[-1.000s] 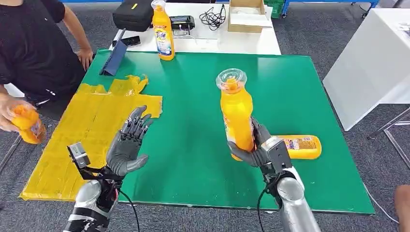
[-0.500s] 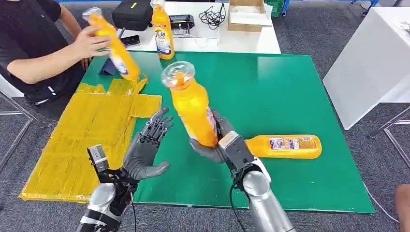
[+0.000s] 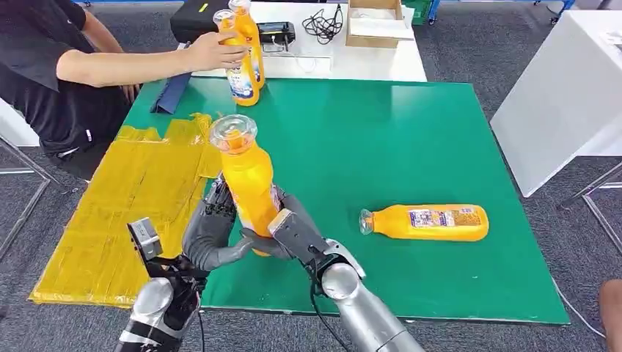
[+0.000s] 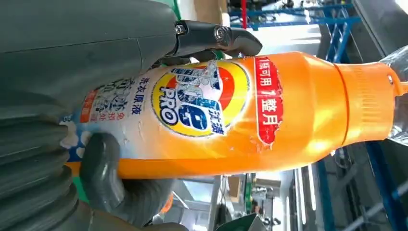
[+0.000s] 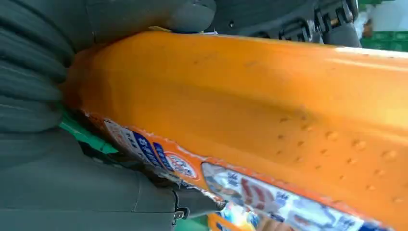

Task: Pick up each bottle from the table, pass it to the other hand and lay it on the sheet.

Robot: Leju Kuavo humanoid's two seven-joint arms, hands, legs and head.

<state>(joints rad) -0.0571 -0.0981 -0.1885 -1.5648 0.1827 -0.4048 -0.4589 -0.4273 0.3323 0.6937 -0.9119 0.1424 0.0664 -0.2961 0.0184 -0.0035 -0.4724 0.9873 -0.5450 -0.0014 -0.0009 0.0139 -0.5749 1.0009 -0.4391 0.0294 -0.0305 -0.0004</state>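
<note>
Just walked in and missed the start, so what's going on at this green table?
The robot is mid-handover: its right hand grips an upright orange bottle while its left hand wraps around it from the other side, beside the yellow sheet. Another orange bottle lies on its side on the green table. At the far edge, a person's hand holds one of two standing bottles.

Grey carpet floor point(image 3: 469, 51) all around. White table point(image 3: 367, 62) at the far side, another white table point(image 3: 565, 103) at right.
</note>
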